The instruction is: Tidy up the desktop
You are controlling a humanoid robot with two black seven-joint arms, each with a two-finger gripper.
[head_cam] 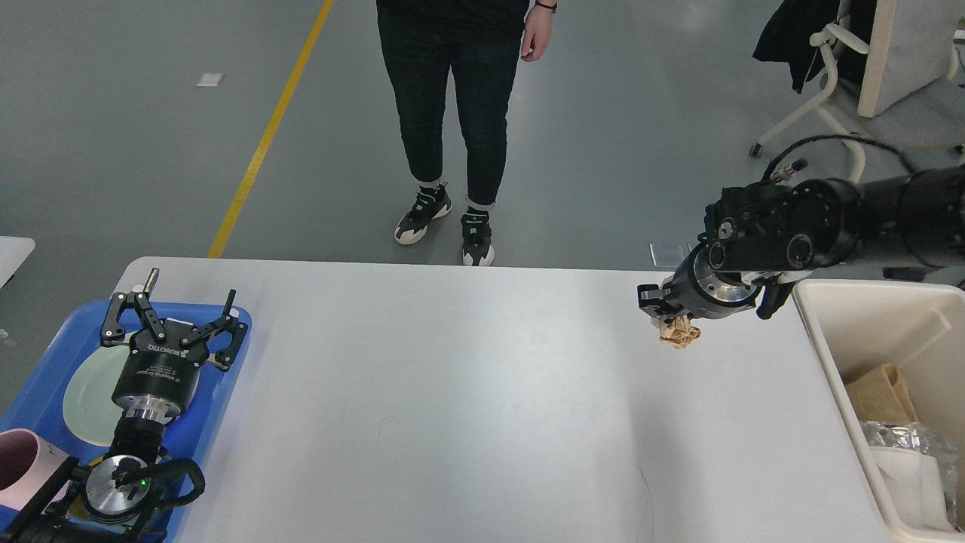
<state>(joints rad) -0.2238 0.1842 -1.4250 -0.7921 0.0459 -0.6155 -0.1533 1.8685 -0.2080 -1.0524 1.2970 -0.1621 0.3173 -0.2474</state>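
Note:
The desktop (452,392) is a large white tabletop with rounded corners. My right gripper (667,313) is shut on a crumpled tan paper wad (678,330) and holds it in the air above the table's far right part, a little left of the cream bin (829,332). My left gripper (177,317) is open and empty, hovering over the blue tray (45,392) at the table's left edge. A pale green plate (87,388) lies in the tray under it.
A pink cup (19,464) stands at the tray's near end. The cream bin holds brown paper (878,392) and a plastic bag (908,452). A person (452,113) stands beyond the table's far edge. A chair (859,98) stands far right.

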